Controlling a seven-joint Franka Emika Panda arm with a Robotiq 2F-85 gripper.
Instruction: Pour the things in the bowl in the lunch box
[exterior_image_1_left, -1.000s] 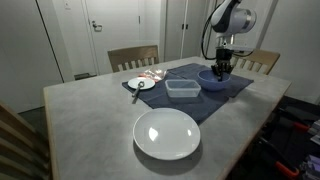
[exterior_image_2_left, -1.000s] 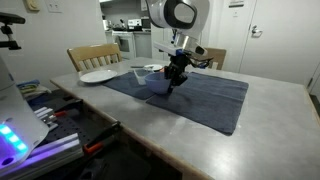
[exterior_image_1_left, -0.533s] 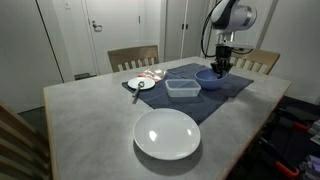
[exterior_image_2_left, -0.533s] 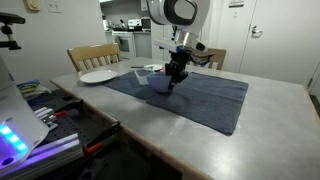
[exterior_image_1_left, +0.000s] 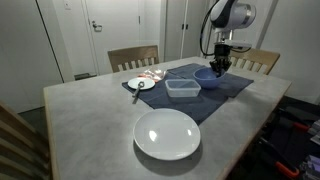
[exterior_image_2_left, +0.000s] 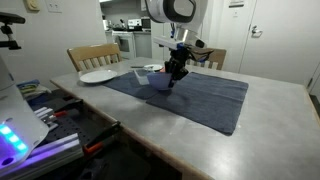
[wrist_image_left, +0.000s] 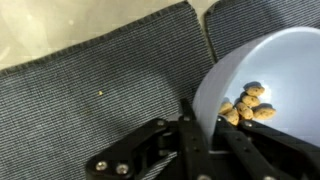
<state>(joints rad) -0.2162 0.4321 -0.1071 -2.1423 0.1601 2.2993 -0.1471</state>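
Big white plate (exterior_image_1_left: 167, 133) near-centre, wide tabletop (exterior_image_1_left: 90, 110) around it. Mid-table, the lunch box (exterior_image_1_left: 182, 88) sits on the dark mat (exterior_image_1_left: 225, 95), inside its edges. Just right, the gripper (exterior_image_1_left: 218, 70) is clamped on the rim of the bowl (exterior_image_1_left: 208, 77), brown bits (wrist_image_left: 248, 103) inside.

Grey mottled bench (exterior_image_1_left: 85, 120). Lying directly on it: dark blue mat (exterior_image_1_left: 218, 97) at 2 o'clock; large white plate (exterior_image_1_left: 167, 133) at 6 o'clock. Small white saucer (exterior_image_1_left: 141, 84) at 11 o'clock, on the mat.
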